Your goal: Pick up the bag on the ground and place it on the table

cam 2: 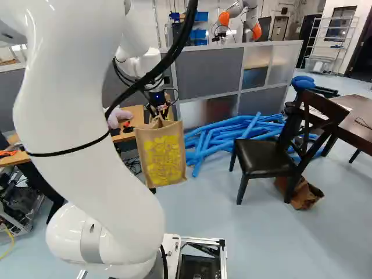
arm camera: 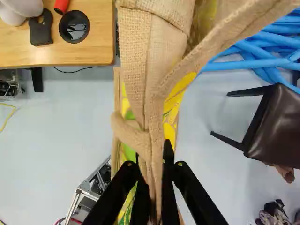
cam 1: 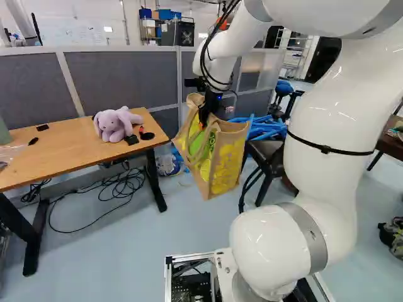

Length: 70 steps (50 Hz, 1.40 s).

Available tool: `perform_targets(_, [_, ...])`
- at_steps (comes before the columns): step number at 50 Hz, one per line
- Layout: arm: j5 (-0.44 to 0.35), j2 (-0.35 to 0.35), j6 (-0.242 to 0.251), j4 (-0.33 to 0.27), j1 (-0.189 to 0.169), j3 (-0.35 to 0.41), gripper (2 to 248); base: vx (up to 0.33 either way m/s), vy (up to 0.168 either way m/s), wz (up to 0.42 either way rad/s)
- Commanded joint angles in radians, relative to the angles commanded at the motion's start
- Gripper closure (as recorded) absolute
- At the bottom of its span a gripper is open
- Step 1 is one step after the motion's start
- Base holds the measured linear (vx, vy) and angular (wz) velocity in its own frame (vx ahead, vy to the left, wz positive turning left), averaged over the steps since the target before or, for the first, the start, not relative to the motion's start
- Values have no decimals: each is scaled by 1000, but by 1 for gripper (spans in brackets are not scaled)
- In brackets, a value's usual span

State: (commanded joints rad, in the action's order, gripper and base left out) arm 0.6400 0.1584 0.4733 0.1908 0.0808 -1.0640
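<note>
The gripper [cam 1: 203, 118] has its fingers pinched nearly together on the handles [arm camera: 146, 93] of the burlap tote bag [cam 2: 160, 156] – it hangs above the floor, near the wooden table [cam 1: 69, 157] (a lavender stuffed animal [cam 1: 114, 124] sits there).

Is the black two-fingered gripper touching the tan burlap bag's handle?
Touching: in the wrist view, the gripper pinches the handle between its two fingers.

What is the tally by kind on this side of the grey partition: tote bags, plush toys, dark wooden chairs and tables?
Burlap tote bag: 1
Plush toy: 1
Dark wooden chair: 1
Tables: 2 (light wooden table, dark brown table)
Total: 5
</note>
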Motion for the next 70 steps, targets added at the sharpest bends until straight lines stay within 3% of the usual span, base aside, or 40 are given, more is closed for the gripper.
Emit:
perform_targets(32, [152, -43, 0, 13, -11, -53, 227, 0, 0, 0])
perform_targets(55, [163, -85, 0, -53, -33, -78, 227, 0, 0, 0])
perform_targets(70, [164, -102, 0, -64, -37, -104, 227, 0, 0, 0])
